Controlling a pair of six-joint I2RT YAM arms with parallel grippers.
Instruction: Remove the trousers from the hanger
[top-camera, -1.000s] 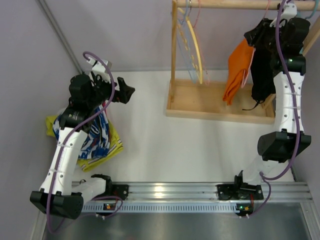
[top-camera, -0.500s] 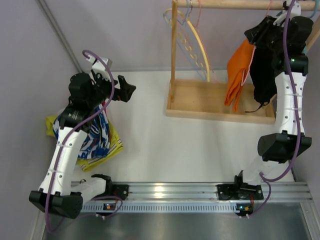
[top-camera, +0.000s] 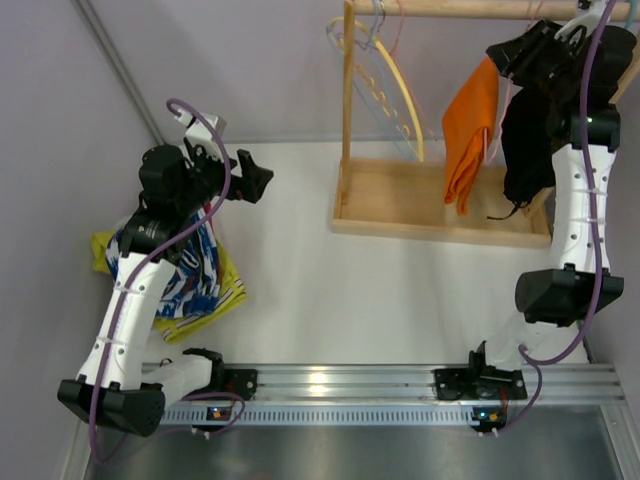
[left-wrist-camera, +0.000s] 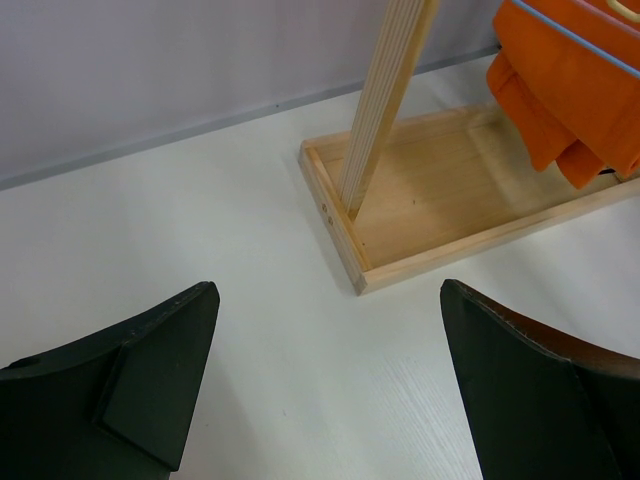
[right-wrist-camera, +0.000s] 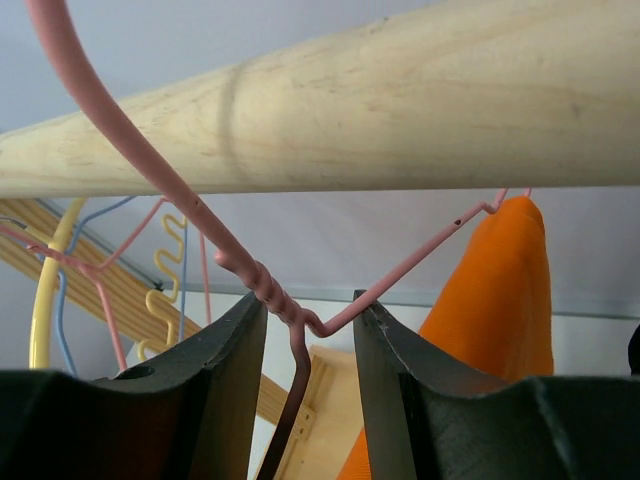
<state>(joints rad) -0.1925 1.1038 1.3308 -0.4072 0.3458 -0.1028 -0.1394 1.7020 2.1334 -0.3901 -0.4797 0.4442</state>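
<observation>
From above, the orange fabric trousers (top-camera: 468, 135) hang below the round wooden rail (top-camera: 470, 8), with the right gripper (top-camera: 500, 55) at their top. In the left wrist view, the left gripper (left-wrist-camera: 328, 300) has its fingers spread wide above the white counter (left-wrist-camera: 200, 220). In the right wrist view, the fingers grip the neck of the thin pink wire hanger (right-wrist-camera: 262, 283).

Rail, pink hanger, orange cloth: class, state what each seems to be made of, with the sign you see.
Rail: pale wood, smooth and apparently unvarnished; grain streaks run along it.
Pink hanger: thin wire, likely metal under a pink coating; its neck is twisted on itself.
Orange cloth: matte fabric, probably woven; it drapes in soft folds.
</observation>
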